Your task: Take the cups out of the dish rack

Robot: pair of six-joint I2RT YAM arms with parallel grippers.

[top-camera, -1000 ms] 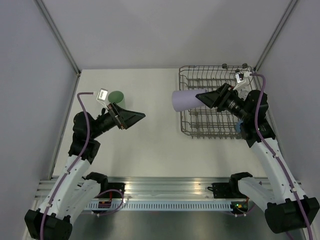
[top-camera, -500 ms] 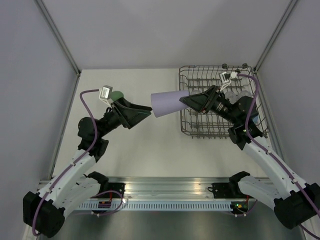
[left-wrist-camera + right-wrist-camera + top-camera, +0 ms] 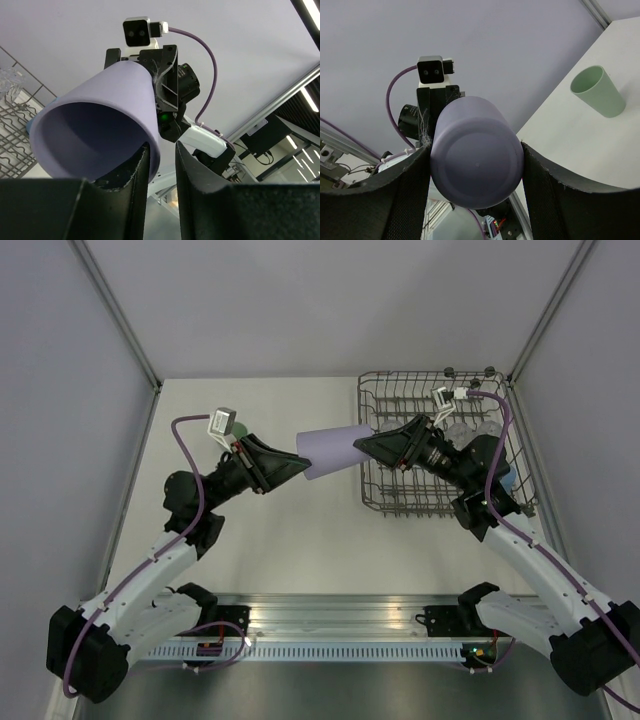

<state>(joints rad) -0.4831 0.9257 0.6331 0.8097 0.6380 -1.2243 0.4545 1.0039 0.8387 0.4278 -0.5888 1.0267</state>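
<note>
1. Purple cup hangs on its side in mid-air, mouth to the left and base to the right. Its base end is over the left rim of the rack and the rest is over the table.
2. The right gripper clamps the base end, with one finger pressed to each side of the wall and the flat bottom facing its wrist camera.
3. The left gripper meets the mouth end. One finger appears to sit inside the rim and the other outside, so the lower rim wall runs into the narrow slit between them. They do not pinch the wall yet but only straddle it.
4. The two grippers point at each other along the cup's length.
5. A green cup stands upright on the far left of the table, behind the left gripper and well apart from the rack.
6. The rack fills the far right corner, close to the right wall. The left wall bounds the table on the other side.
</note>
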